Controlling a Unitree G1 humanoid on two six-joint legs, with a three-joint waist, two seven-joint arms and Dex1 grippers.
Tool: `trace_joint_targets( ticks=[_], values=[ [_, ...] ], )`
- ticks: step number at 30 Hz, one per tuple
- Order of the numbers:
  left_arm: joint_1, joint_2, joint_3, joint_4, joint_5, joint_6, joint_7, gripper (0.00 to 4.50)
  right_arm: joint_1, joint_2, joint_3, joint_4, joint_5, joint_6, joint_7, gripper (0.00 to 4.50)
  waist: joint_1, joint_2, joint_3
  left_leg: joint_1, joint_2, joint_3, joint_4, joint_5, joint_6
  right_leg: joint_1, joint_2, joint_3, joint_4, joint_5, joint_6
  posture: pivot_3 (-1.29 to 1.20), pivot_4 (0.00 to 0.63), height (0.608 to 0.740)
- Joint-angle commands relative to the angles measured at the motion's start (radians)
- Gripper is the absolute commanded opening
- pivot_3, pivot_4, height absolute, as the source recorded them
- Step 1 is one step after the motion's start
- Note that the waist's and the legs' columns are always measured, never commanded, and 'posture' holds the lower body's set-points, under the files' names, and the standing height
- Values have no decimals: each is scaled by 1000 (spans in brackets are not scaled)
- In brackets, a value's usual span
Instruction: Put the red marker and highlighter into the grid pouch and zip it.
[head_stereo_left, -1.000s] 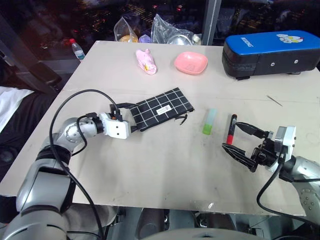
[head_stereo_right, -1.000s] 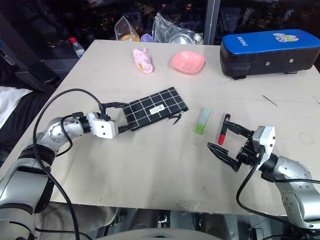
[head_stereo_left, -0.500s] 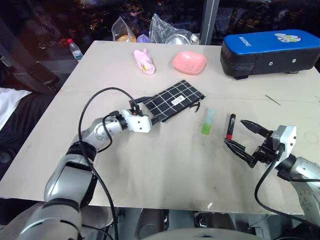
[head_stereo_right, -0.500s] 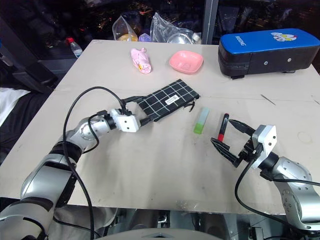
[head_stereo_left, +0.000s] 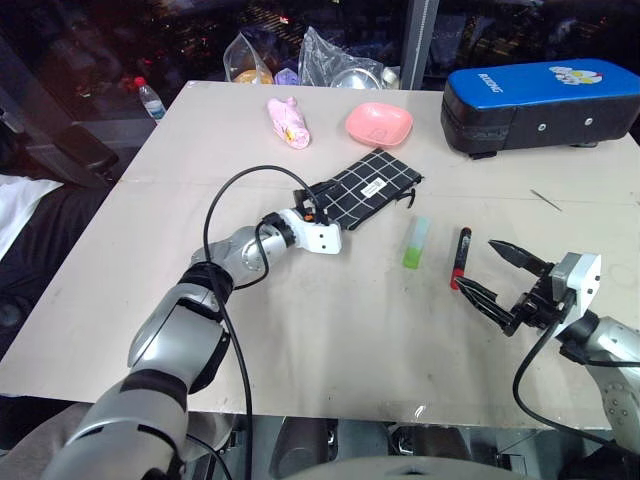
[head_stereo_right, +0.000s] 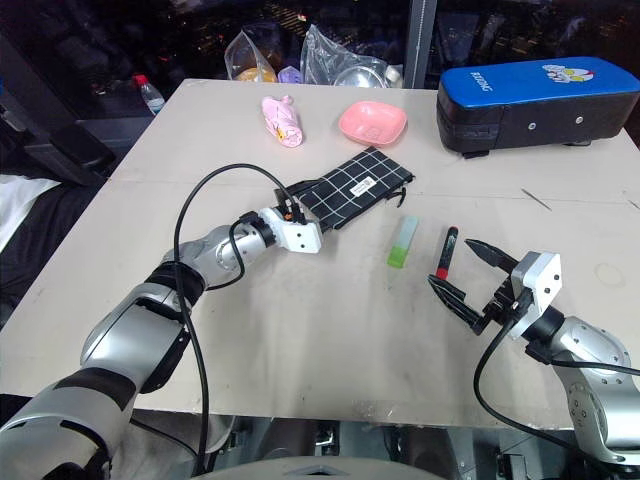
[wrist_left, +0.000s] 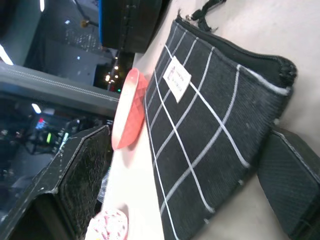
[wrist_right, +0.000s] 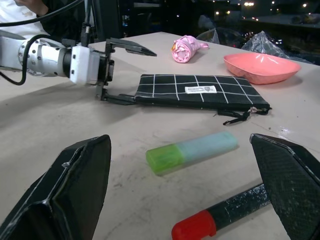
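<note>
On grid pouch (wrist_right: 200, 93): white label (wrist_right: 200, 89) (print unreadable).

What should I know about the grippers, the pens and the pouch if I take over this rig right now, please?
Left gripper: open, jaws straddling the near end of the grid pouch, one finger above it and one at table level, not clamped.
Right gripper: open, empty, just short of the red marker.
The pouch lies flat on the table, its zipper pull at the far end.
The highlighter lies between pouch and marker, touching neither.
Done: nothing is in the pouch yet.
Left: hold the pouch, load marker and highlighter, zip it.
</note>
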Motion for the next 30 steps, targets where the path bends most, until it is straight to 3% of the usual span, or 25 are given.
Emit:
trace_joint_targets(
  ticks=[1,3,7,10,15,21,25,30],
  values=[
    [-44,-29,-46,13,47,42,87,3024,-14,13,-57,-14,-5,16,-85,4500,1,0,0,0,0,0,0,0,0,0,0,0,0,0,0,0,150,688],
    [-57,-41,-61,25,57,54,106,2484,-17,14,-60,-10,-11,21,-103,4500,1,-2,1,0,0,0,0,0,0,0,0,0,0,0,0,0,150,688],
    [-74,-61,-80,47,59,64,130,688,-18,12,-56,-6,-13,8,-96,4500,1,-2,1,0,0,0,0,0,-1,0,0,0,1,0,0,0,150,688],
    [-81,-71,-82,57,54,68,138,91,-15,14,-53,-5,-16,5,-94,4500,6,-2,1,0,0,0,1,0,-1,0,0,0,1,0,0,0,150,688],
    [-74,-81,-47,59,-9,31,94,91,-15,19,-42,-10,-22,8,-97,4500,6,-2,1,-1,0,0,1,0,-1,0,0,0,1,0,0,0,150,688],
    [-11,-110,108,-41,-346,-66,-214,91,-55,27,-3,-32,-59,51,-149,4500,-2,-2,1,-1,1,0,1,1,-1,0,0,0,1,0,0,0,150,688],
    [145,-115,156,-312,-615,44,-507,91,-127,49,55,-25,-143,117,-266,4500,-7,-1,1,-1,2,0,1,1,-2,-2,0,0,3,0,0,0,150,688],
    [328,-84,177,-666,-726,247,-628,91,-230,73,91,1,-195,274,-390,4500,-11,-1,1,0,3,0,1,2,-3,-2,2,1,3,0,0,0,150,688]
  ],
)
